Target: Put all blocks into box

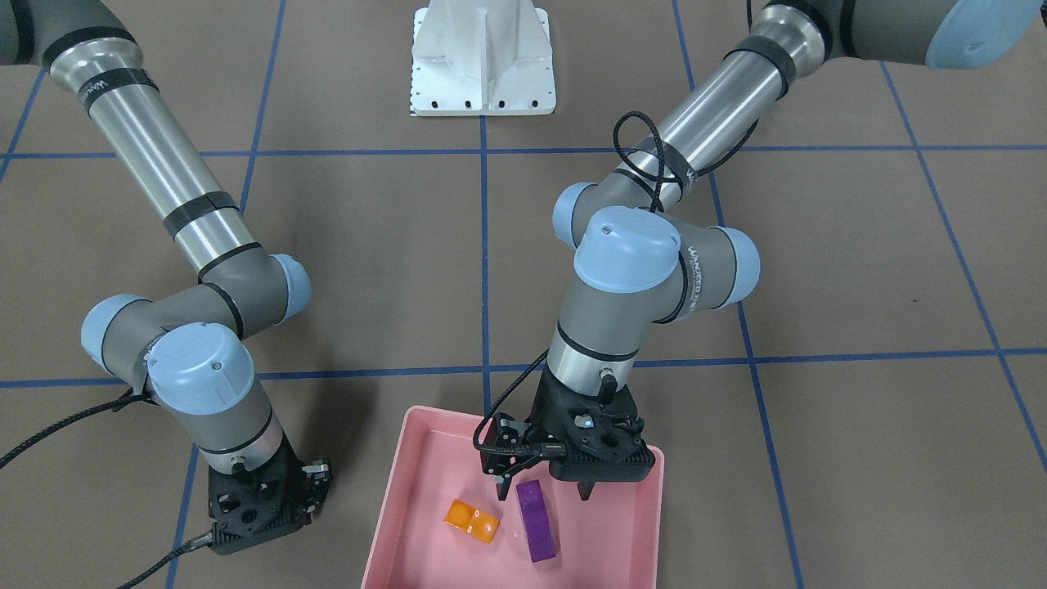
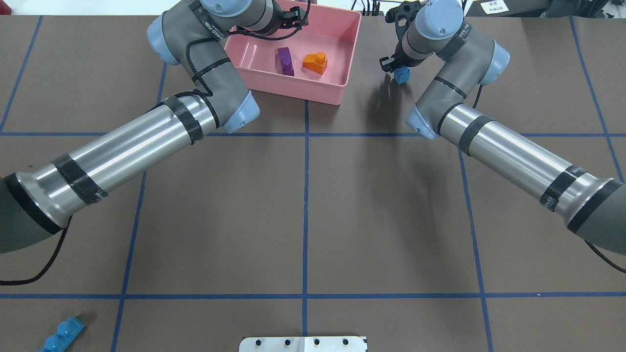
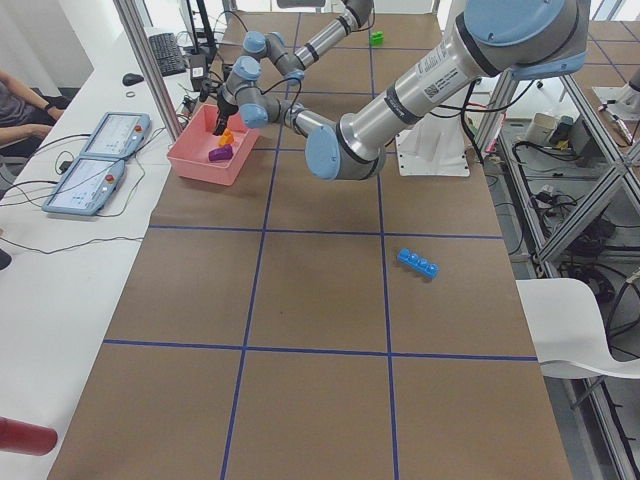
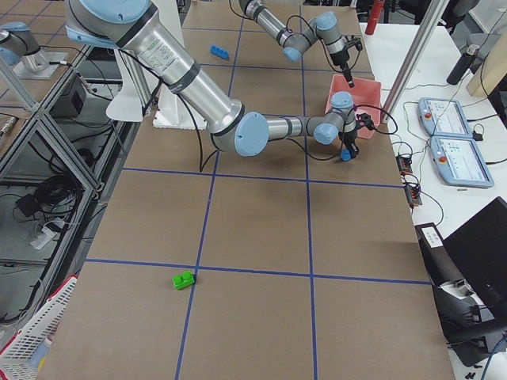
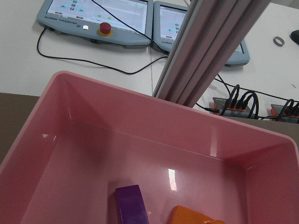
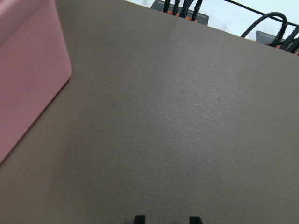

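The pink box (image 1: 386,523) holds the orange block (image 1: 472,521) and the purple block (image 1: 536,519). My left gripper (image 1: 545,491) hangs open and empty high above the box. My right gripper (image 2: 394,67) is beside the box and is shut on the small blue cube (image 2: 402,75), held a little above the table. The long blue bar (image 2: 61,335) lies on the table near the robot's left side. The green cube (image 4: 184,279) lies far off on the robot's right side.
The white base plate (image 1: 483,82) stands at the table's robot edge. An aluminium post (image 5: 210,46) and operator control panels (image 5: 98,18) stand just beyond the box. Blue tape lines cross the brown table.
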Tool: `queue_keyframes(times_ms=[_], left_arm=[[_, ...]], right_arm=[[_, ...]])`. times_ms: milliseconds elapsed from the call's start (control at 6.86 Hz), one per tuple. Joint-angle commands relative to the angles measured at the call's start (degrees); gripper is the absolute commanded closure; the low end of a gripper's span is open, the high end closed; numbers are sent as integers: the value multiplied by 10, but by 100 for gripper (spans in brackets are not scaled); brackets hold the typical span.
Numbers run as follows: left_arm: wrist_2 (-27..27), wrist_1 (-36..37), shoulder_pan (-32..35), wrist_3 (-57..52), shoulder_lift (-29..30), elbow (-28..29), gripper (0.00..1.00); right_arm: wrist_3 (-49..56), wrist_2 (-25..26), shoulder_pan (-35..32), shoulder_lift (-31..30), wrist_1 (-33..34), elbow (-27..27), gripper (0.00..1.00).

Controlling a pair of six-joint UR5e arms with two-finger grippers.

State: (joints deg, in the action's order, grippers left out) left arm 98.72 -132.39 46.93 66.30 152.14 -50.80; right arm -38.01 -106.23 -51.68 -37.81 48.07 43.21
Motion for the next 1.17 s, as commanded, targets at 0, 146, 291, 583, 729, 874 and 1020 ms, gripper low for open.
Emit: queue_keyframes(times_ms=[0, 146, 291, 583, 729, 874, 1020], left_arm=[[1, -1, 0, 1, 2, -3, 0], [4, 2, 1, -1, 0, -18, 0], [5, 20, 2, -1, -4, -37, 0], [58, 178, 24, -60, -12, -134, 0], [92, 236, 39, -84, -60, -208, 0], [130, 270, 57, -131, -135, -287, 0], [173, 313, 83, -185, -217, -374, 0]], right_arm=[[5, -70, -47, -2, 6, 35, 100], [-3, -78, -55, -2, 6, 48, 100], [-17, -79, -58, 2, 5, 52, 100], [-67, -77, -58, 25, 4, 64, 100], [-115, -77, -58, 54, 5, 65, 100], [-136, -75, -58, 74, 6, 65, 100], [-137, -70, -58, 83, 6, 64, 100]])
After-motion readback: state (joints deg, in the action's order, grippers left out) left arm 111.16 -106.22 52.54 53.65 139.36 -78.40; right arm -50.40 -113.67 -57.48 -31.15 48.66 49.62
